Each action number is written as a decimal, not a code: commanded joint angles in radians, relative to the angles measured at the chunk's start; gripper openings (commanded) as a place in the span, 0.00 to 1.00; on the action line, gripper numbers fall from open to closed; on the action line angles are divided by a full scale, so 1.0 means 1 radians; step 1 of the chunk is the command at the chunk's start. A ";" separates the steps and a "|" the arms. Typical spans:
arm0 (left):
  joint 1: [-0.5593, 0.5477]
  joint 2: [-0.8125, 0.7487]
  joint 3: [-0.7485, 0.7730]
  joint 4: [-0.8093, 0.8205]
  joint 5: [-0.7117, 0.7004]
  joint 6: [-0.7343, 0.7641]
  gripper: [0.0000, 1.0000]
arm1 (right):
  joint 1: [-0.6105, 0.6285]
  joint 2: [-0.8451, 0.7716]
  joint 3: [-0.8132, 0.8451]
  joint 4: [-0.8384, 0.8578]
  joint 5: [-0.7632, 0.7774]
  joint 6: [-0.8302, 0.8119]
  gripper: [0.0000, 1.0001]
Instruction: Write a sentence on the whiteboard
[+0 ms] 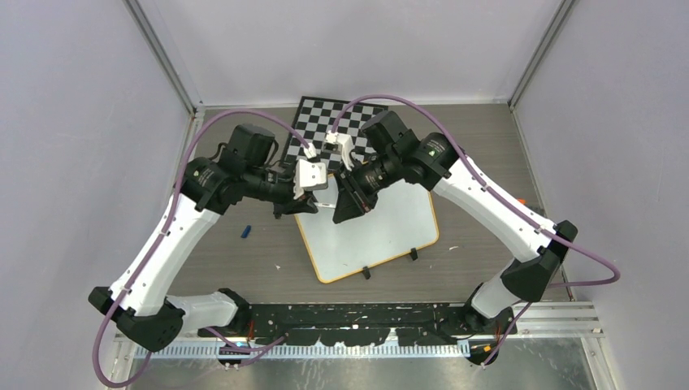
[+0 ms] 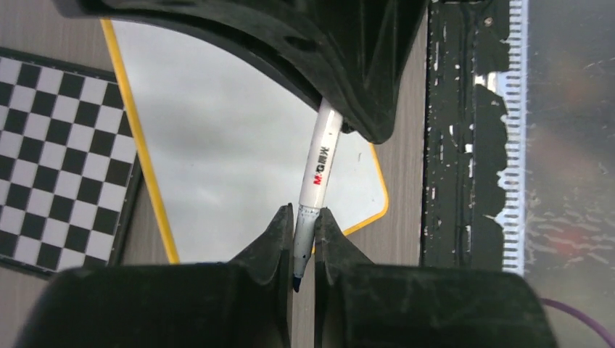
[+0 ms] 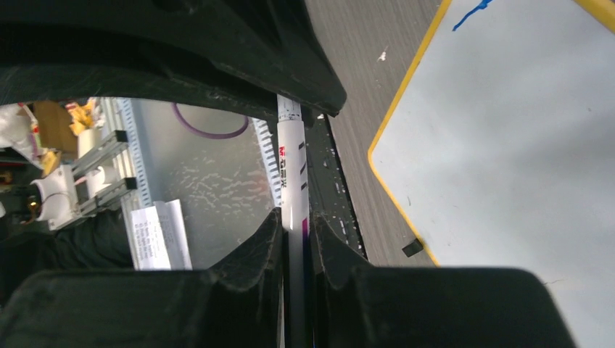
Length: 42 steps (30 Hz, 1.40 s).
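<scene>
The top camera is looking steeply down from above the near edge of the table [image 1: 487, 138], holding all of it, whiteboard [image 1: 382, 231] at centre, chessboard [image 1: 325, 122] at 12 o'clock. The left wrist camera is pressing close on the marker [image 2: 319, 163] with the chessboard at 9 o'clock, while the right wrist camera is crowding that same marker from the opposite end, whiteboard at 3 o'clock.

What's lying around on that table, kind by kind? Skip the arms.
Whiteboard: 1
Chessboard: 1
Marker: 1
Small blue bit: 1
Total: 4
</scene>
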State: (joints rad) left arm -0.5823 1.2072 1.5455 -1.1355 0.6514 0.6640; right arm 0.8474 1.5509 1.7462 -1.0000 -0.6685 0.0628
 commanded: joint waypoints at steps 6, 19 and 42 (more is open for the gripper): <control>0.041 -0.035 -0.046 0.158 -0.030 -0.148 0.00 | -0.062 -0.039 -0.031 0.094 -0.159 0.102 0.46; 0.093 -0.038 -0.080 0.242 0.014 -0.298 0.00 | -0.111 -0.088 -0.103 0.260 -0.184 0.251 0.42; 0.094 -0.021 -0.079 0.209 0.195 -0.263 0.00 | -0.136 -0.085 -0.120 0.343 -0.269 0.324 0.29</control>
State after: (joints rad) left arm -0.4885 1.1801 1.4544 -0.9459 0.7887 0.3824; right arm 0.6941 1.5093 1.6192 -0.6884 -0.8970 0.3763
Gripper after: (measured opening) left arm 0.067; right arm 0.351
